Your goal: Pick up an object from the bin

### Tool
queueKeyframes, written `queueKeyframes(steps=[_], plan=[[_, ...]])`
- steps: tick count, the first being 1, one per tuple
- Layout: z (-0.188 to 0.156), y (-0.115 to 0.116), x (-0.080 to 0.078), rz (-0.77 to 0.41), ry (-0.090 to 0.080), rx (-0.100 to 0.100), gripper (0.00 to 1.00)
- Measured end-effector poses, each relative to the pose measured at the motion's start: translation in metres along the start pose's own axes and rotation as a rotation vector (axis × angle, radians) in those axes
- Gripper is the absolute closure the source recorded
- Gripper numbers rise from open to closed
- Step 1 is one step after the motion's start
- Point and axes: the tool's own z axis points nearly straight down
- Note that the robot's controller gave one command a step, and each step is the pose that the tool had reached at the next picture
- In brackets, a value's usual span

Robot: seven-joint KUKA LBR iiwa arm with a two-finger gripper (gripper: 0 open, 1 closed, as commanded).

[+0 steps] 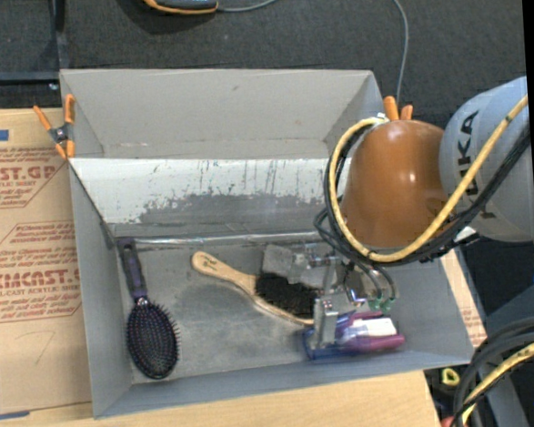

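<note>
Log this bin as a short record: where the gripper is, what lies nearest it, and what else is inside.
bin: grey metal bin, three loose things on its floor
gripper: gripper low in the near right corner, arm reaching in from the right
nearest thing: purple and blue packaged item, lying flat right by the gripper
next nearest: wooden brush, its black bristle head just left of the gripper, handle pointing away to the left
farthest: dark purple hairbrush, near left corner, handle toward the back wall
grasp: cannot tell
</note>
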Motion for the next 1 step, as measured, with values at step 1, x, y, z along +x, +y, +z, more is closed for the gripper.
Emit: queueKeyframes(steps=[1], plan=[[-0.0039,-0.0001,-0.0018,0.0,-0.008,-0.001,0.0]])
